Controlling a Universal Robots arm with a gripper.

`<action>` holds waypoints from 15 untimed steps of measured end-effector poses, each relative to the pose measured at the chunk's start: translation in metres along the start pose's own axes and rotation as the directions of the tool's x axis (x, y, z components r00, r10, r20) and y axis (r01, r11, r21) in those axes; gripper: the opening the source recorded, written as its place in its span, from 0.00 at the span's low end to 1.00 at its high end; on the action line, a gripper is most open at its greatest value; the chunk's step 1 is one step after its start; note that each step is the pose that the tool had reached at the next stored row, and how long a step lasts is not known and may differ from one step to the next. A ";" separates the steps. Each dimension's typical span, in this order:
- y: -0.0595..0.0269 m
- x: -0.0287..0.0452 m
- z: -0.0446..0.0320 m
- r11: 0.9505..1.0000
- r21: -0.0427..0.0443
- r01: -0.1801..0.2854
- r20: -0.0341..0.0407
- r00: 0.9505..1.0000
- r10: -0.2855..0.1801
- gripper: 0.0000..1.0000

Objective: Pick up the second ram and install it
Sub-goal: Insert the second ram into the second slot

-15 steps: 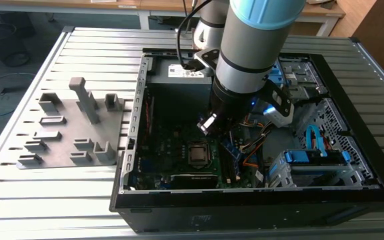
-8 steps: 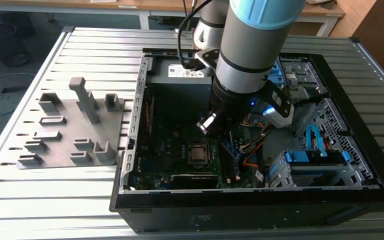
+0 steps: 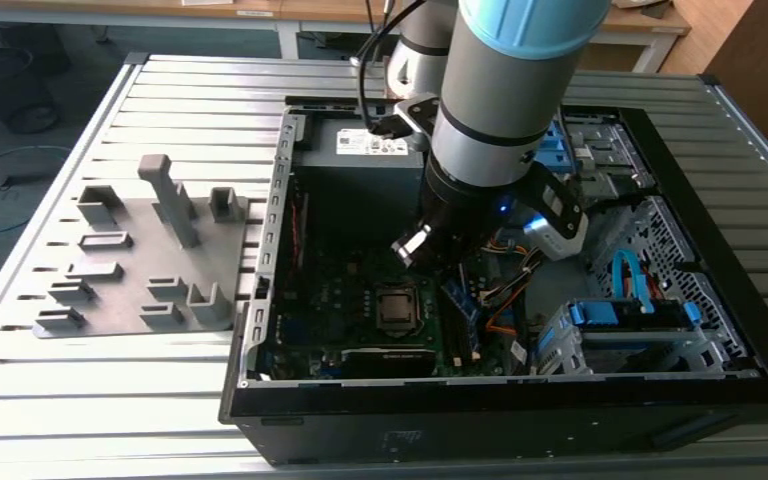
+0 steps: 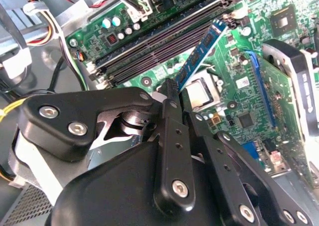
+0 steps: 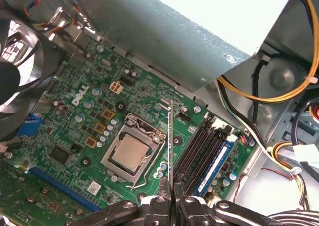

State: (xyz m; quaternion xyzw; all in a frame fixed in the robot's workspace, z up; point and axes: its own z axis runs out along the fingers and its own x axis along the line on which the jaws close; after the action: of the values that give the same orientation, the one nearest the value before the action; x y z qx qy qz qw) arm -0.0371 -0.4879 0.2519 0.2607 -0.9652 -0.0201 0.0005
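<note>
The gripper [image 5: 171, 188] is clenching the second ram [image 5: 171, 141], its two fingers pressing flat against the stick's faces around the middle of its length. The stick is pointing out over the motherboard [image 5: 75, 131], between the processor socket [image 5: 130, 154] and the memory slots [image 5: 199, 146], and is not sitting in any slot. Another memory stick [image 5: 215, 166] is sitting in the slot nearest the board's edge. In the exterior view the arm is reaching down into the open computer case [image 3: 257, 330], which is lying on the slatted table [image 3: 117, 400] beside a grey fixture plate [image 3: 117, 290].
</note>
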 end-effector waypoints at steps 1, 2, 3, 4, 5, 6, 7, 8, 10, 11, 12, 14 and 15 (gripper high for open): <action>0.0000 0.0000 0.0000 1.000 0.000 -0.006 0.000 1.000 0.006 0.14; 0.0000 0.0000 0.0000 1.000 0.000 -0.012 0.000 1.000 0.012 0.14; 0.0000 0.0000 0.0000 1.000 0.001 -0.017 0.000 1.000 0.017 0.14; 0.0000 0.0000 0.0000 1.000 0.001 -0.023 0.000 1.000 0.023 0.14; 0.0000 0.0000 0.0000 1.000 0.001 -0.029 0.001 1.000 0.029 0.14; 0.0000 0.0000 0.0000 0.999 0.001 -0.034 0.001 0.999 0.034 0.14; 0.0000 0.0000 0.0000 0.999 0.002 -0.040 0.001 0.999 0.040 0.14; 0.0000 0.0000 0.0000 0.999 0.002 -0.045 0.001 0.999 0.045 0.14; 0.0000 0.0000 0.0000 0.998 0.002 -0.055 0.001 0.998 0.055 0.14; 0.0000 0.0000 0.0000 0.998 0.003 -0.061 0.001 0.998 0.061 0.14; 0.0000 0.0000 0.0000 0.998 0.003 -0.066 0.001 0.998 0.066 0.14; 0.0000 0.0000 0.0000 0.997 0.003 -0.077 0.002 0.997 0.077 0.14; 0.0000 0.0000 0.0000 0.997 0.003 -0.082 0.002 0.997 0.082 0.14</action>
State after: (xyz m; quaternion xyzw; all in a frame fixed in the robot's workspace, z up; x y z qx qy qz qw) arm -0.0371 -0.4879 0.2519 0.2208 -0.9751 -0.0187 0.0001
